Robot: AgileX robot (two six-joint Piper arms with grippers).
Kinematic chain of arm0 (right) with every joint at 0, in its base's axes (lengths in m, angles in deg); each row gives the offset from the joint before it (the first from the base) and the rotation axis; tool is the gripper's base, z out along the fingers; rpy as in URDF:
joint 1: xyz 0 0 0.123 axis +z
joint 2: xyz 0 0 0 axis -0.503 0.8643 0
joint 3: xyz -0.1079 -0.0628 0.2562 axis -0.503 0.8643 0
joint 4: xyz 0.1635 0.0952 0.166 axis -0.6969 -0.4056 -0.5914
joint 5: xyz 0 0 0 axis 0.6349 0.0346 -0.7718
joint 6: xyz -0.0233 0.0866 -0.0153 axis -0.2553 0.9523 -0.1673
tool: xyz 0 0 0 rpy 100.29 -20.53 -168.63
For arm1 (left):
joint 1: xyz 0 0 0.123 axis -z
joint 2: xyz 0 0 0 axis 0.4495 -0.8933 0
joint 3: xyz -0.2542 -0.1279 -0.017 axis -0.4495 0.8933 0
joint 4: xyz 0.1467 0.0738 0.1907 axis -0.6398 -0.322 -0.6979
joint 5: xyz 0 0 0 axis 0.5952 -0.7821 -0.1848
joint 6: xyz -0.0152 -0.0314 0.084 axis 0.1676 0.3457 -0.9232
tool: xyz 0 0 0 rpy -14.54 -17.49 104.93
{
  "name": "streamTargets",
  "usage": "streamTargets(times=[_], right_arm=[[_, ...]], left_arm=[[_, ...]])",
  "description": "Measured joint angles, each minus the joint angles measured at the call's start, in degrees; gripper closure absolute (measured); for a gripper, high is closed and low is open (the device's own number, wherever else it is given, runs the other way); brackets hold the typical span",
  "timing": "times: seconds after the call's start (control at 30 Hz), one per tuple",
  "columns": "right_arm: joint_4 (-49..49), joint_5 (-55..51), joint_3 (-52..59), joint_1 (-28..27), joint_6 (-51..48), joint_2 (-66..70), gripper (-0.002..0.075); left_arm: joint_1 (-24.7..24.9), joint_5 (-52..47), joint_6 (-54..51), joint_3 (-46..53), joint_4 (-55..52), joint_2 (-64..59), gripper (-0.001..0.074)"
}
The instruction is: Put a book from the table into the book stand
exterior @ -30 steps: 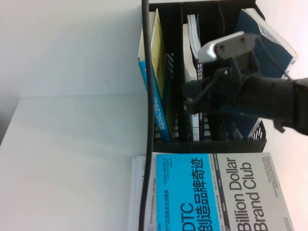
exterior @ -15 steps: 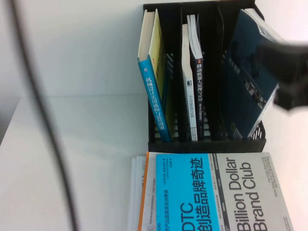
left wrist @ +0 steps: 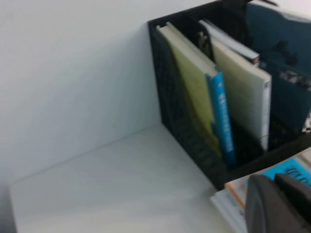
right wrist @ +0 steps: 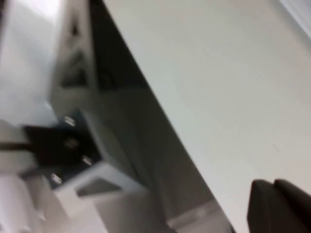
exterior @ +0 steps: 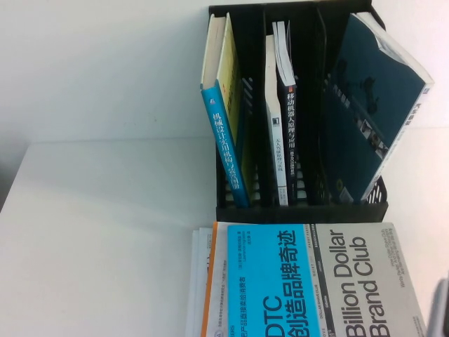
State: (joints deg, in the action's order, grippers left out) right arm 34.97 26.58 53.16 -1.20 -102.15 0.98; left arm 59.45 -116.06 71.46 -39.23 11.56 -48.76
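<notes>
The book, with a dark spine and white characters, stands upright in the middle slot of the black book stand; its cover is hidden. It also shows in the left wrist view, inside the stand. The white table lies in front. My left gripper is shut and empty, over the near corner of the book stack. My right gripper is shut and empty over a plain white surface, away from the stand. Only a bit of my right gripper shows in the high view.
A teal-covered book leans in the stand's right slot. A blue-spined book with a yellow cover stands in the left slot. The cyan-and-grey "Billion Dollar Brand Club" book lies on a stack in front of the stand. A wall stands behind.
My right arm was at the stand's middle and right slots. It has pulled off to the right and almost out of the high view. A dark cable swept left and is gone.
</notes>
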Motion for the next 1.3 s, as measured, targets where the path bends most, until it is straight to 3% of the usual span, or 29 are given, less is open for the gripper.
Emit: streamTargets(times=[0.17, 0.33, 0.5, 0.67, 0.83, 1.03, 1.3], right_arm=[[32.0, -3.8, -3.1, 0.0, 27.1, 0.0, 0.0729], [51.6, -2.1, -5.8, 0.0, 45.2, -3.0, 0.0729], [54.1, 7.7, -6.2, 0.0, 53.7, -13.9, 0.0729], [54.6, 15.4, -2.7, 0.0, 59.3, -29.8, 0.0729], [54.6, 16.8, 4.9, 0.0, 61.2, -45.2, 0.0729], [54.1, 17.8, 14.6, 0.0, 62.3, -56.9, 0.0729], [53.9, 22.2, 18.9, 0.0, 62.5, -57.9, 0.0729]], left_arm=[[0.0, 5.4, 6.6, 11.8, -10.7, 5.1, 0.0736], [0.0, 6.2, 17.0, 18.2, -15.3, 5.6, 0.0736], [0.0, 13.5, 19.7, 25.0, -14.1, 5.9, 0.0736], [0.0, 31.2, 20.0, 34.7, -11.4, 7.4, 0.0736], [0.0, 42.7, 20.1, 41.3, -11.2, 7.7, 0.0736], [0.0, 45.5, 20.1, 44.4, -11.2, 7.7, 0.0736], [0.0, 45.6, 20.1, 44.4, -11.2, 7.7, 0.0736]])
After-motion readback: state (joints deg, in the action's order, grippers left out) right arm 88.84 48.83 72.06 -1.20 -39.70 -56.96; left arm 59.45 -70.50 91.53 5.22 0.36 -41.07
